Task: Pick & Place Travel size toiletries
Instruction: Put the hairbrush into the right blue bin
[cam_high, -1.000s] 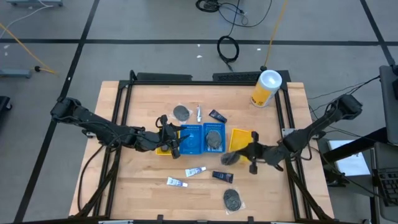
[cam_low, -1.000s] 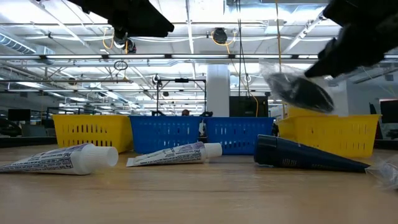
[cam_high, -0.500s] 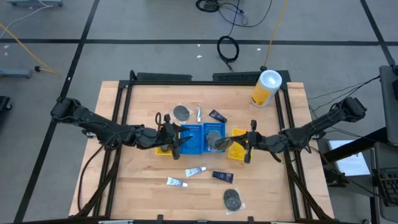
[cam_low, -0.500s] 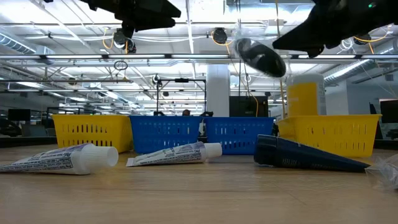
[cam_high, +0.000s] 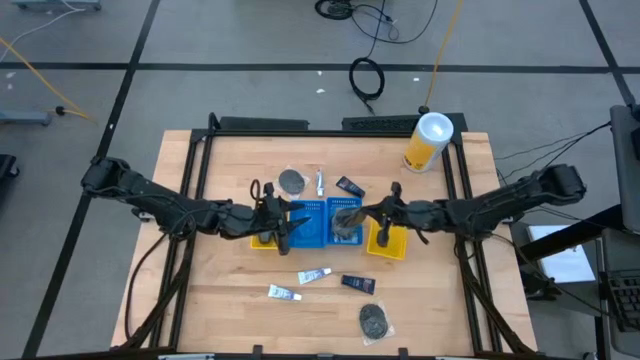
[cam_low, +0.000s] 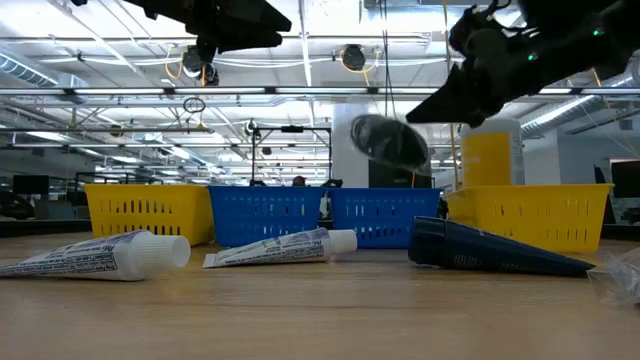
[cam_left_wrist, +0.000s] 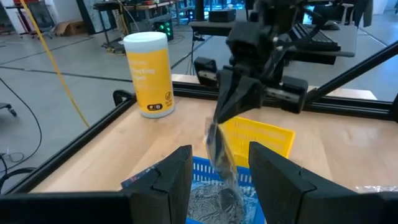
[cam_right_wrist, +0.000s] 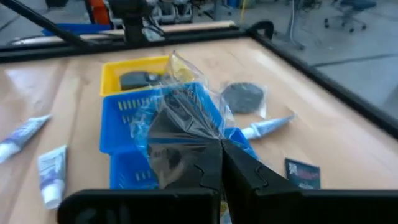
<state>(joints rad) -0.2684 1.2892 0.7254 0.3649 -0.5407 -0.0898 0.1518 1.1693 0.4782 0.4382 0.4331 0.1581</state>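
Note:
My right gripper (cam_high: 362, 214) is shut on a round grey-black bundle in clear wrap (cam_low: 388, 140), which hangs over the right half of the blue bin (cam_high: 312, 224). Another grey bundle (cam_left_wrist: 214, 202) lies inside that bin. My left gripper (cam_left_wrist: 221, 155) hovers open over the blue bin's left edge and the left yellow bin (cam_high: 262, 239), with nothing between its fingers. Flat on the table lie two white tubes (cam_high: 314, 276) (cam_high: 283, 293), a navy packet (cam_high: 357, 284) and a wrapped bundle (cam_high: 374, 320). My right gripper pinches the bundle's clear wrap (cam_right_wrist: 210, 132) between its two shut fingers, at the wrap's edge nearest the gripper. The fingers come almost level from the table's right side. The bundle hangs ahead of and below the fingertips, clear of the bin.
A yellow bin (cam_high: 387, 233) stands right of the blue one, under my right arm. Behind the bins lie a bundle (cam_high: 291, 181), a tube (cam_high: 320, 182) and a navy packet (cam_high: 349, 186). A tall yellow canister (cam_high: 428, 141) stands at the far right.
My right gripper has swung toward the table's left and far edge with the bundle, from in front of the right yellow bin to above the blue bin. The bundle has stayed hanging clear below the fingers.

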